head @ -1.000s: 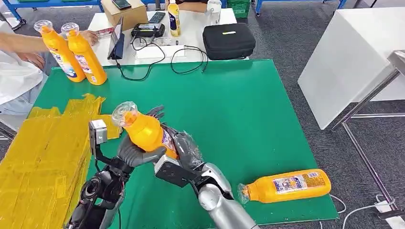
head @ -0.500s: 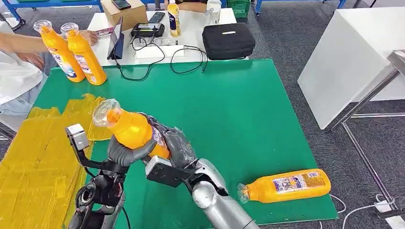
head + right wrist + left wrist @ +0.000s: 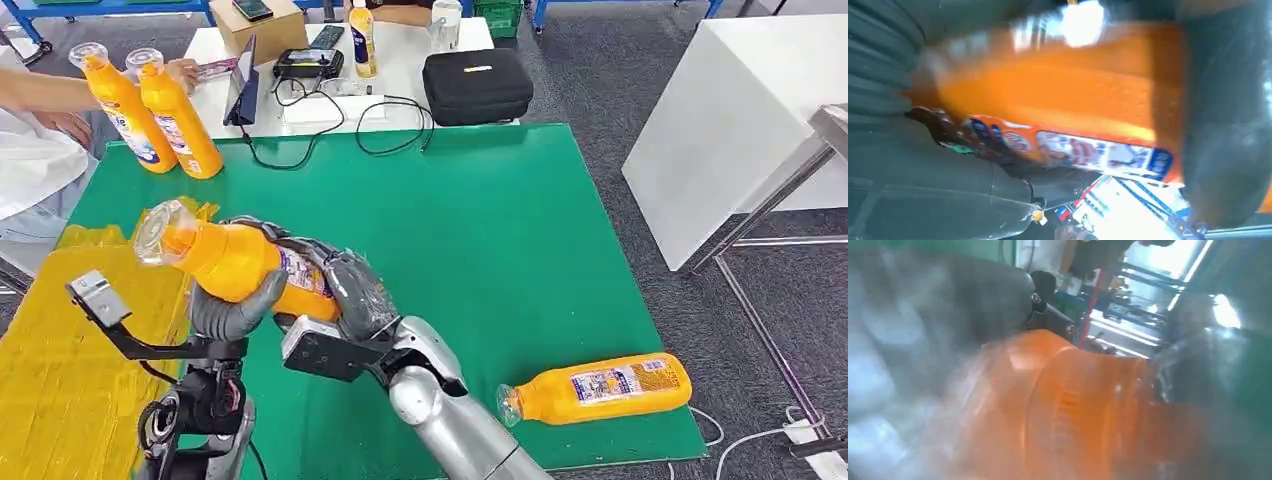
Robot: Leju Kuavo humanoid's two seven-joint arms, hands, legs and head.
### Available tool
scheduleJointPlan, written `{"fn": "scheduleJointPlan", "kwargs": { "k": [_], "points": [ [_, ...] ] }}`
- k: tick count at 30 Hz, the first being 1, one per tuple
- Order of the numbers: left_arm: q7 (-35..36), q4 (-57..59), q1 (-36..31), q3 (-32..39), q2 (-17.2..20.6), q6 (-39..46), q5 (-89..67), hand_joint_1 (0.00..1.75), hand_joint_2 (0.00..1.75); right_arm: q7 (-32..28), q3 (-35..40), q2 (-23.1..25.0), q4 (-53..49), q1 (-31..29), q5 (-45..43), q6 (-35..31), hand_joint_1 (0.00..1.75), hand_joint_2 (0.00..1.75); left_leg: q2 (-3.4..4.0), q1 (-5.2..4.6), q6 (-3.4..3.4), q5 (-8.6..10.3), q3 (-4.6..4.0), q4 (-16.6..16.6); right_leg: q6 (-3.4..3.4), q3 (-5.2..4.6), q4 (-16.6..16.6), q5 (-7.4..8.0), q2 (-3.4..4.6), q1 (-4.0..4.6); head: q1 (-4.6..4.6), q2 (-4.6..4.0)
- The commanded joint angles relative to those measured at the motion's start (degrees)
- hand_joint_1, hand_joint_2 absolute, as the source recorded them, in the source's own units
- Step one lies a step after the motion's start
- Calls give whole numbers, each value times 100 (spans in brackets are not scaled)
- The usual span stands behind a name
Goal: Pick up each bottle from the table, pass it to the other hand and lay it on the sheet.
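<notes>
An orange bottle [image 3: 235,262] with a clear cap hangs tilted over the green mat's left part, cap toward the yellow sheet [image 3: 70,350]. My left hand [image 3: 232,308] grips it from below near its middle. My right hand [image 3: 345,288] wraps its fingers around the labelled base end. The left wrist view shows the bottle [image 3: 1073,405] blurred and close against my left hand [image 3: 908,350]. In the right wrist view the bottle [image 3: 1048,95] and its label lie in my right hand [image 3: 948,190]. A second orange bottle [image 3: 598,388] lies on its side at the mat's near right corner.
Two more orange bottles [image 3: 150,112] stand upright at the mat's far left, beside a person's arm [image 3: 40,90]. Behind the mat [image 3: 500,220] a white table carries a black case [image 3: 478,85], cables, a tablet and a cardboard box. A white table [image 3: 730,120] stands to the right.
Both hands have carried the bottle to the left, toward the yellow sheet, and it now is held higher with its cap over the sheet's edge. The lying bottle has not moved.
</notes>
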Motion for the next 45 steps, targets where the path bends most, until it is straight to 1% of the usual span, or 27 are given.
{"fn": "scheduleJointPlan", "kwargs": {
  "k": [1, 4, 7, 8, 14, 15, 16, 17, 18, 19, 20, 21, 23, 26, 27, 28, 30, 32, 33, 34, 35, 36, 39, 40, 41, 44, 45],
  "points": [
    [-61, -84, -479, 723, -152, 207, 111, 175, 175, -3, -319, -367, -204, 427, -19, -156, 0, 175, -28, 17, -7, -11, 23, 1, -3, 41, -13, -13, -29, 18, 0, 0],
    [-29, 57, -447, 880, -127, 302, 228, 175, 175, -3, -371, -503, -889, 657, 5, -271, 0, 175, -43, 7, -4, -6, 16, -2, -1, 34, -9, -13, -37, 7, 0, 0],
    [1, 150, -462, 1081, -106, 341, 349, 175, 175, 29, -479, -627, -1380, 801, 81, -435, 0, 175, -15, 2, -2, -5, 2, -1, 0, 11, -3, -5, -10, 2, -2, 0],
    [12, 181, -473, 1147, -101, 348, 386, 175, 175, 36, -525, -659, -1501, 836, 80, -456, 0, 175, -18, 6, -5, -13, 17, 1, -1, 29, -5, -12, -14, 7, 2, 0],
    [-141, 293, -562, 1378, -95, 562, 150, 175, 175, 0, -796, -705, -1970, 990, -20, -549, 0, 175, -22, 6, -5, -8, 10, 1, -1, 22, -5, -9, -17, 6, 0, 0],
    [-259, 292, -605, 1395, -89, 735, -79, 175, 175, 1, -810, -717, -2059, 1014, -23, -557, 0, 175, -26, 6, -4, -5, 6, 0, -1, 19, -6, -7, -20, 6, 0, 0],
    [-549, 287, -682, 1380, -72, 1169, -660, 175, 175, -24, -831, -728, -2180, 1050, -41, -615, 0, 175, -25, 8, -5, -8, 10, 2, -1, 24, -6, -9, -20, 8, 2, 0],
    [-853, 318, -800, 1311, 8, 1761, -1545, 175, 175, -27, -845, -765, -2340, 1090, -53, -684, 0, 175, -22, 5, -3, -3, 0, 0, -1, 10, -4, -4, -16, 5, -2, 0],
    [-970, 394, -916, 1255, 69, 2136, -2140, 175, 175, -19, -851, -820, -2486, 1125, -54, -706, 0, 175, -30, 12, -7, -11, 9, 7, -3, 26, -3, -12, -25, 12, 0, 0],
    [-1081, 574, -1034, 1135, 217, 2842, -3330, 175, 175, -10, -874, -883, -2651, 1159, -56, -736, 0, 175, -35, 9, -5, -7, 3, 6, -2, 20, -2, -11, -30, 10, 2, 0],
    [-988, 888, -1171, 1006, 427, 3355, -4545, 175, 175, -37, -913, -969, -2881, 1221, -129, -714, 0, 175, -35, 6, -4, -2, -2, 3, -1, 12, -2, -7, -29, 7, 0, 0],
    [-871, 1071, -1239, 936, 510, 3552, -5108, 175, 175, -59, -936, -1023, -3005, 1250, -190, -668, 0, 175, -45, 10, -7, -6, 6, 5, -3, 25, -2, -13, -40, 11, 0, 0],
    [-356, 1822, -1432, 752, 845, 3550, -6626, 175, 175, -107, -1036, -1182, -3395, 1330, -333, -562, 0, 175, -38, -2, -3, 4, 5, -7, -1, 16, -5, -6, -33, -2, 0, 0],
    [-465, 2118, -1509, 787, 875, 3643, -6587, 175, 175, -74, -1111, -1230, -3548, 1354, -384, -442, 0, 175, -46, 5, -6, -2, 21, -6, -2, 38, -12, -10, -40, 6, 0, 0],
    [-270, 2327, -1519, 678, 982, 3474, -6976, 175, 175, -119, -1124, -1262, -3578, 1351, -282, -521, 0, 175, -36, 3, -4, -2, 16, -4, -1, 31, -9, -7, -30, 3, 0, 0],
    [-30, 2547, -1517, 464, 1165, 3698, -7944, 175, 175, -175, -1219, -1317, -3765, 1372, -347, -629, 0, 175, -27, 0, -2, -1, 9, -3, 0, 21, -5, -4, -20, 1, 0, 0],
    [421, 3114, -1550, 210, 1363, 4086, -9223, 175, 175, -178, -1450, -1498, -4090, 1356, -649, -581, 0, 175, -19, 2, -4, -4, 16, -5, -5, 24, -9, -1, -18, 3, 0, 0],
    [1378, 3760, -1651, -81, 1657, 4358, -10755, 175, 175, -154, -1622, -1599, -4212, 1341, -812, -359, 0, 175, -22, -4, -3, 0, 16, -9, -14, 20, -8, 3, -27, -2, 2, 0],
    [2324, 4199, -1820, -1143, 2161, 4358, -10755, 175, 175, -175, -1732, -1615, -4263, 1375, -804, -342, 0, 175, -28, 4, -7, -4, 25, -7, -16, 35, -12, -1, -33, 6, 0, 0],
    [2631, 4497, -1935, -1587, 2297, 4313, -10755, 175, 175, -182, -1782, -1622, -4288, 1408, -793, -359, 0, 175, -21, -1, -4, -1, 17, -7, -15, 23, -9, 3, -24, 1, -2, 0],
    [2815, 4688, -1983, -1787, 2326, 4358, -10755, 175, 175, -209, -1803, -1633, -4312, 1439, -800, -353, 0, 175, -25, -2, -3, 2, 11, -6, -14, 18, -7, 4, -29, 0, 2, 0],
    [2856, 4935, -2082, -1913, 2329, 4297, -10755, 175, 175, -215, -1825, -1620, -4321, 1473, -804, -368, 0, 175, -41, 3, -6, 1, 19, -6, -16, 32, -10, -2, -45, 4, 2, 0],
    [2685, 5411, -2180, -1784, 2189, 4129, -10755, 175, 175, -259, -1851, -1617, -4387, 1609, -829, -393, 0, 175, -16, 11, -11, -9, 33, -5, -20, 37, -14, -1, -21, 12, 0, 0],
    [2705, 5541, -2211, -1763, 2185, 4145, -10755, 175, 175, -275, -1841, -1619, -4392, 1632, -827, -399, 0, 175, -7, 2, -6, -4, 18, -5, -17, 19, -8, 3, -14, 4, -2, 0],
    [3336, 5751, -2375, -2473, 2414, 4180, -10755, 175, 175, -289, -1821, -1623, -4385, 1645, -832, -417, 0, 175, -9, 7, -8, -10, 27, -4, -19, 30, -11, -1, -17, 10, 0, 0],
    [3347, 5804, -2370, -2472, 2429, 4219, -10755, 175, 175, -289, -1808, -1607, -4359, 1631, -831, -429, 0, 175, 3, 2, -5, -3, 7, -1, -16, 6, -3, 5, -6, 3, 0, 0],
    [3347, 5804, -2370, -2472, 2429, 4219, -10755, 175, 175, -289, -1808, -1607, -4359, 1631, -831, -429, 0, 175, 11, 10, -8, -13, 18, 3, -18, 17, -5, 1, 2, 11, 2, 0]
  ]
}}
